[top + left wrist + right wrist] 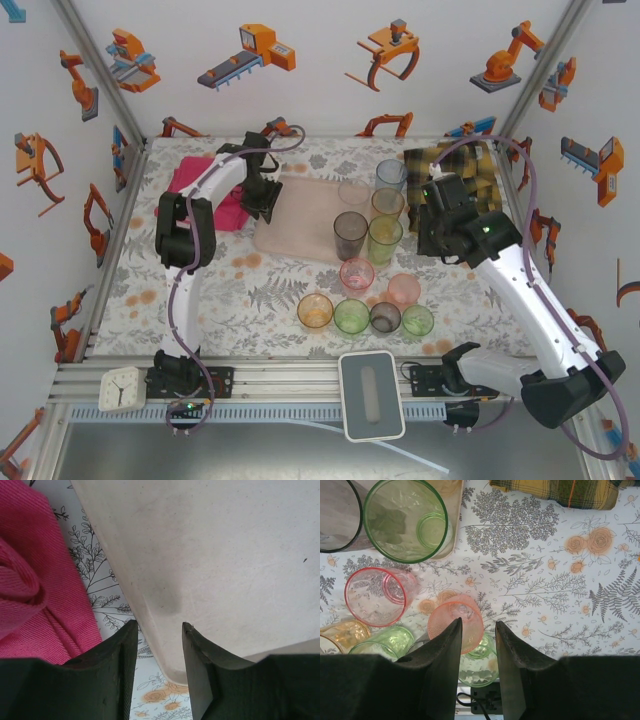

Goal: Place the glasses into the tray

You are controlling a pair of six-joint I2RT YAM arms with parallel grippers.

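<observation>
The pale pink tray (300, 215) lies at the middle back of the table. On its right part stand a clear glass (353, 192), a blue (391, 175), an orange (387, 205), a smoky grey (350, 235) and a green one (384, 238). Several more glasses stand on the cloth in front, among them a pink (357, 273) and a peach one (404, 290). My left gripper (159, 625) is open, its fingers either side of the tray's (215, 555) left rim. My right gripper (478, 625) hangs open and empty above the cloth behind the peach glass (445, 622) and a green glass (480, 665).
A folded magenta towel (215, 195) lies just left of the tray, close to the left gripper (268, 205). A yellow-black plaid shirt (465, 170) is at the back right, behind the right gripper (432, 240). A small clock (122, 388) and a white device (371, 393) sit on the near rail.
</observation>
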